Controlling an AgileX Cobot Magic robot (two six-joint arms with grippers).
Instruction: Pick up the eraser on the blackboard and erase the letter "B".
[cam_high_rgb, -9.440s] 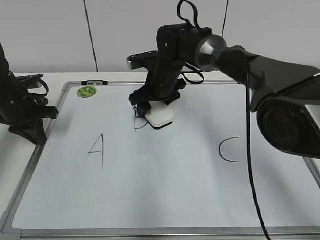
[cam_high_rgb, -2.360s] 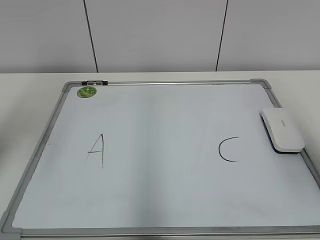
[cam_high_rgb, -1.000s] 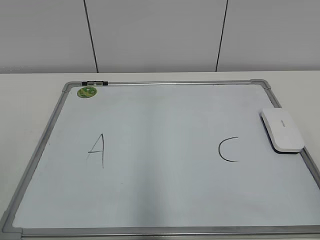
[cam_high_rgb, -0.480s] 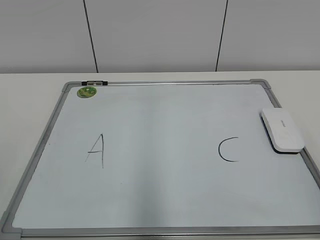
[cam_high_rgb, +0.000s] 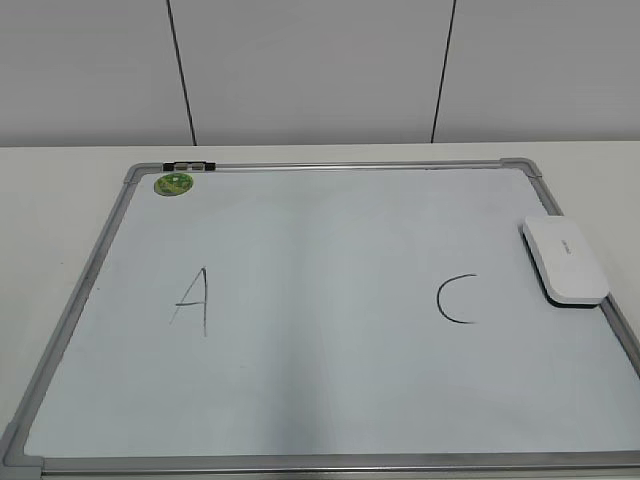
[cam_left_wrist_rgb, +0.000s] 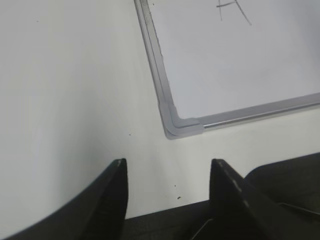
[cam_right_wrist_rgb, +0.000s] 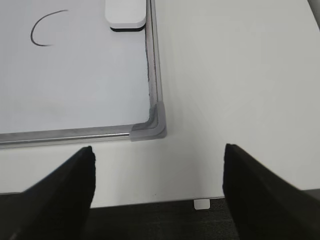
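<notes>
The blackboard (cam_high_rgb: 320, 462) is a white board with a grey frame lying flat on the table. The white eraser (cam_high_rgb: 565, 259) lies on it at the right edge, also in the right wrist view (cam_right_wrist_rgb: 126, 13). No letter "B" shows; the middle of the board is blank. Neither arm shows in the exterior view. My left gripper (cam_left_wrist_rgb: 167, 172) is open and empty over the table near the board's near left corner (cam_left_wrist_rgb: 182, 127). My right gripper (cam_right_wrist_rgb: 158, 165) is open and empty near the board's near right corner (cam_right_wrist_rgb: 152, 125).
An "A" (cam_high_rgb: 192, 300) is on the left of the board and a "C" (cam_high_rgb: 455, 299) on the right. A round green magnet (cam_high_rgb: 173, 184) and a small dark clip (cam_high_rgb: 189, 165) sit at the far left corner. The table's front edge (cam_right_wrist_rgb: 165, 201) is close.
Earlier the right gripper pressed the eraser on the "B" at the board's middle. Since then the arms have left the exterior view and the eraser lies at the right edge. Nothing moved lately.
</notes>
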